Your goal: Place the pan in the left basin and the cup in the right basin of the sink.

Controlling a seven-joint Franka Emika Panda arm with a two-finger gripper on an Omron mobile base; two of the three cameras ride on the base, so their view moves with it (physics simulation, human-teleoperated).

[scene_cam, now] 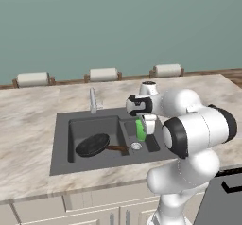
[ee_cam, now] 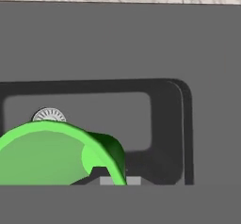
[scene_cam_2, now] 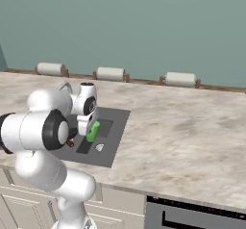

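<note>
Now the hand (scene_cam: 144, 127) grips the smooth green cup (scene_cam: 140, 130), tilted above the sink's (scene_cam: 61, 146) narrow right basin (scene_cam: 152, 142).

The white arm rises from the base, bends at its dark-jointed elbow and reaches forward; the wrist turns the hand downward; the gripper (scene_cam: 142, 133) hangs low in front of the forearm, its jaws drawn in tight on the cup (scene_cam: 140, 129), which sits tilted between the fingers.
</note>
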